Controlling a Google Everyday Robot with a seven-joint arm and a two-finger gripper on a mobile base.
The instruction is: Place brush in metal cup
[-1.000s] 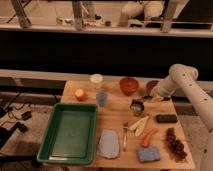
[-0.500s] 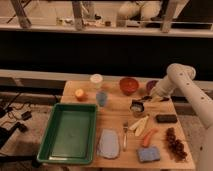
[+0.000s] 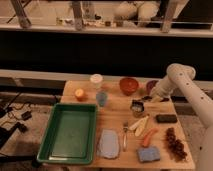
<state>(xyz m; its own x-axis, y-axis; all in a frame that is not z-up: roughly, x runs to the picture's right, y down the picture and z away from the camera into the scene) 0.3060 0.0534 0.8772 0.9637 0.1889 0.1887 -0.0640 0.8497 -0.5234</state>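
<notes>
— Wooden table (image 3: 117, 107), dark wall behind it. Where is the metal cup?
— The metal cup (image 3: 137, 108) stands upright right of the table's middle, toward the right edge, with a black block (image 3: 166, 118) near it.
— And the gripper?
— The gripper (image 3: 150, 98) hangs low near the far right corner, just beyond the cup, in front of a dark red bowl (image 3: 150, 86). Whether its fingers are apart or together, I cannot tell.
— The left side?
— A green tray (image 3: 70, 132) fills the near left corner, and a white cup (image 3: 96, 80) stands at the far edge.
</notes>
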